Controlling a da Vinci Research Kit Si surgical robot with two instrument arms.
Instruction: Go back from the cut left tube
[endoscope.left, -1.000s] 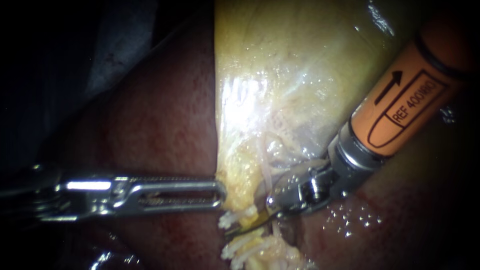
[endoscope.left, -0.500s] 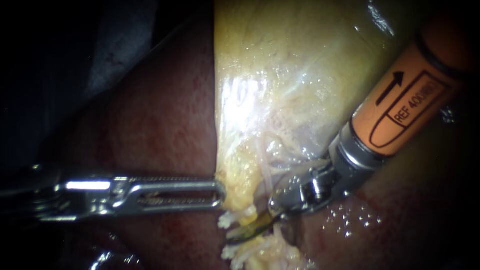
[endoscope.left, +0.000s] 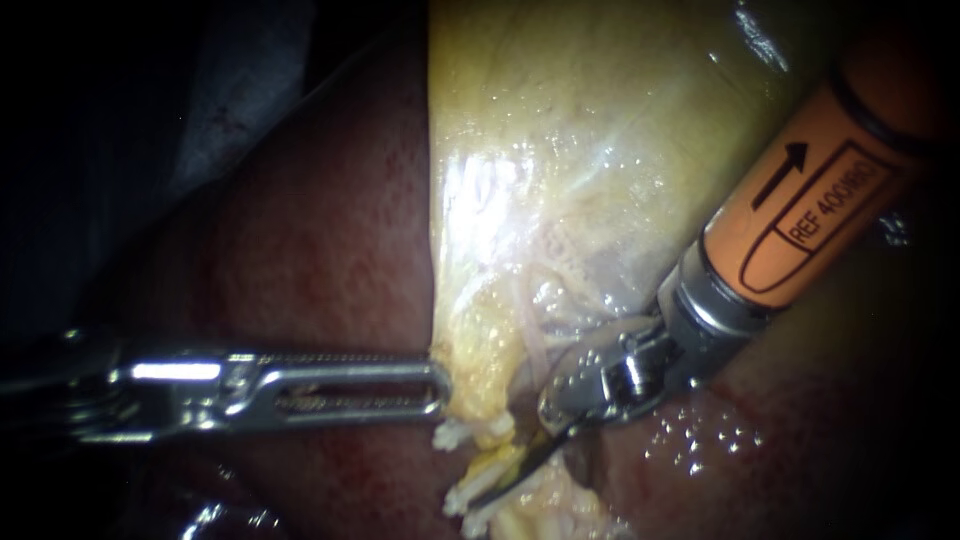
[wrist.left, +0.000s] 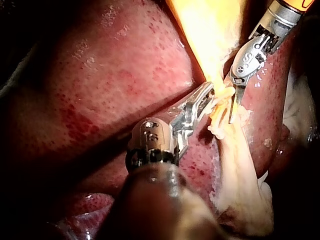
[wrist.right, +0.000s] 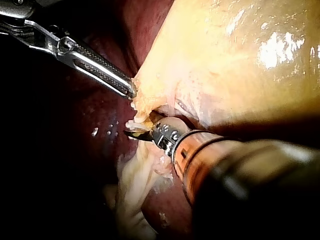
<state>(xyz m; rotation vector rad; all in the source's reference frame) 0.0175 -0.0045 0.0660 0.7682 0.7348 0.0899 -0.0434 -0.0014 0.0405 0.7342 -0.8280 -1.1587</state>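
The cut tube (endoscope.left: 458, 436) lies at the gallbladder's narrow end, parted into two frayed whitish ends with a gap between them, low in the endoscope view between the two instrument tips.

The liver (endoscope.left: 300, 250) is the dark red ground on both sides. The left wrist view shows most of it (wrist.left: 100, 75), a broad mottled lobe beside the left instrument. The right wrist view gives only a dim strip (wrist.right: 95, 150).

The gallbladder (endoscope.left: 580, 150), yellow and glistening, hangs over the liver and tapers toward the tube. The right wrist view shows its wide wet flank (wrist.right: 240, 65), the left wrist view only its narrow end (wrist.left: 210, 30).

The right instrument (endoscope.left: 490, 485) comes in from the upper right, an orange sleeve and then a steel wrist. Its thin dark blades are parted, holding nothing, the lower one over the tube's lower end. In the left wrist view they show as one sliver (wrist.left: 231, 112) just beside the tube (wrist.left: 220, 102).

The left instrument (endoscope.left: 435, 385) has its windowed, toothed jaws closed on the gallbladder's edge just above the tube's upper end. Both wrist views (wrist.left: 209, 92) (wrist.right: 131, 90) show the tip meeting the yellow tissue.

Only the wrist views show the tube's far part (wrist.right: 132, 175), a pale ragged strand trailing away over the liver.
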